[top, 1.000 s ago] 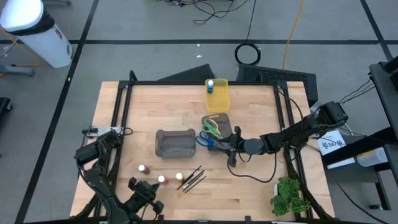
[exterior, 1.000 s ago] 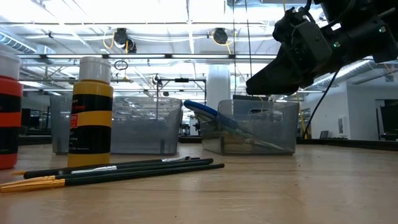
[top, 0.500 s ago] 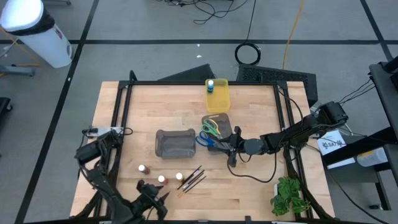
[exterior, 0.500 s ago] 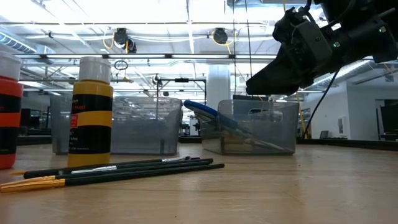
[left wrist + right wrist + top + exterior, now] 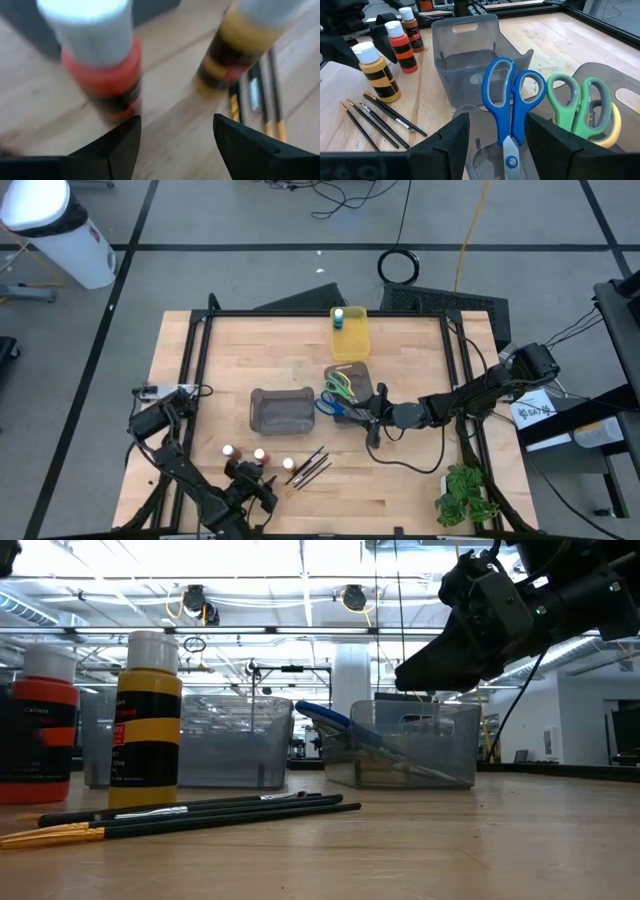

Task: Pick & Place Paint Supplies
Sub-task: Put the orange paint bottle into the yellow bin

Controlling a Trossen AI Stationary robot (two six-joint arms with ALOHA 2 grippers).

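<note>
Since a second ago the orange-red paint pot has shifted back from the table's front edge, toward the empty grey bin, and the left gripper has slid in behind it with its fingers now parted. That pot stands upright just ahead of the spread left fingers, not pinched. The yellow pot stands ahead toward the other finger, with the thin dark brushes lying just beyond it. A brown pot stands on the far side of the orange-red one. Farther out, the empty grey bin sits mid-table. The right gripper hovers over the second grey bin, fingers spread around nothing, directly above the blue-handled scissors; green scissors and yellow scissors lie beside them.
</note>
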